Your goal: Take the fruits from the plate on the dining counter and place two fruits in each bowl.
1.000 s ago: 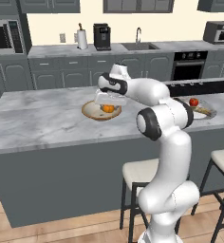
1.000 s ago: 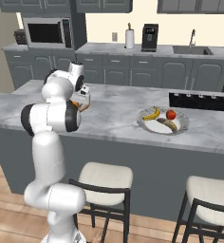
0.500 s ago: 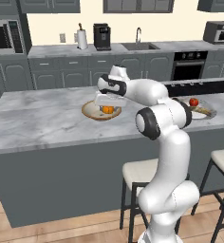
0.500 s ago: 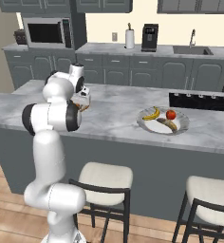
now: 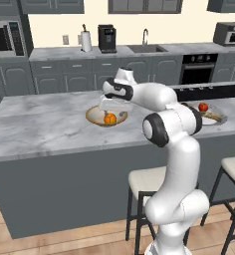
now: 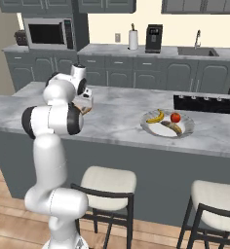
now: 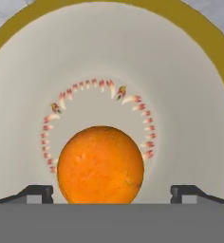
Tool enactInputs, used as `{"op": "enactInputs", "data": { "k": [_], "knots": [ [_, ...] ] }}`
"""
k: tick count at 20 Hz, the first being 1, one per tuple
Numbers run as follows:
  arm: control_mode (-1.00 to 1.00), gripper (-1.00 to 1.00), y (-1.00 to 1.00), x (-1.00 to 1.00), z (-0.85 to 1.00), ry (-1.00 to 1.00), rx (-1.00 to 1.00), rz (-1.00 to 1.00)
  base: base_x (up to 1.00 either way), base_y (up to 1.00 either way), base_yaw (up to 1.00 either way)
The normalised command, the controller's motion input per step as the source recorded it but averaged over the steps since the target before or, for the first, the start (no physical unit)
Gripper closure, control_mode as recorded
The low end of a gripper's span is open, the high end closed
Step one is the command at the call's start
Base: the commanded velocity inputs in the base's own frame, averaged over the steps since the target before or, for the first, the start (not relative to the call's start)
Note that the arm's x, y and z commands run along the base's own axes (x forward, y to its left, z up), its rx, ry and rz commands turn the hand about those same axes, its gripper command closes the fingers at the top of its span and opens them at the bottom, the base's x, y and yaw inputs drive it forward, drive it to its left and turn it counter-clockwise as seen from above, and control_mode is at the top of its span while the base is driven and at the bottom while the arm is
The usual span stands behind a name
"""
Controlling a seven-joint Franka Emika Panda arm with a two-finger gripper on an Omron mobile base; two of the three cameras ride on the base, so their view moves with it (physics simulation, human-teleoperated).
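A tan bowl [image 5: 92, 115] with a cream inside [image 7: 109, 57] stands on the dining counter [image 5: 40, 129]. A round orange [image 5: 110, 118] lies in it. My gripper [image 5: 108, 106] hangs just above the bowl, pointing down at the orange [image 7: 100, 164]. It is open, and both fingertips [image 7: 38, 193] stand clear of the fruit on either side. To the right sits the plate [image 5: 216, 119] with a red fruit [image 5: 203, 106]. In the right base view the plate [image 6: 151, 127] holds a yellow banana [image 6: 156, 116], the red fruit [image 6: 175, 117] and a browner banana [image 6: 171, 127].
A black cooktop [image 6: 204, 103] is set into the counter behind the plate. Two stools [image 6: 107, 182] stand at the counter's near side. Sink, coffee machine [image 5: 107, 38] and microwave line the far wall counter.
The fingers have spread wider around the orange, which rests in the bowl. The arm has hardly moved.
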Motion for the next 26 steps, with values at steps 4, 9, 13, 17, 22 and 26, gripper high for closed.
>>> {"op": "enactInputs", "data": {
  "k": [4,9,13,17,22,26],
  "knots": [
    [-1.00,-1.00,-0.69,-0.38,0.59,-0.01,0.00,0.00,0.00,0.00,0.00],
    [-1.00,-1.00,-1.00,-0.51,0.08,0.00,0.00,-0.05,0.00,0.00,0.00],
    [-1.00,-1.00,-1.00,-0.58,0.00,0.00,0.00,-0.12,0.00,0.00,0.00],
    [-1.00,-1.00,-1.00,-0.36,0.00,0.00,0.00,-0.17,0.00,0.00,0.00],
    [-1.00,-1.00,-1.00,-0.22,0.00,0.00,0.00,-0.19,0.00,0.00,0.00],
    [-1.00,-1.00,-0.90,-0.03,0.00,0.00,0.00,-0.17,0.00,0.00,0.00]
  ]
}}
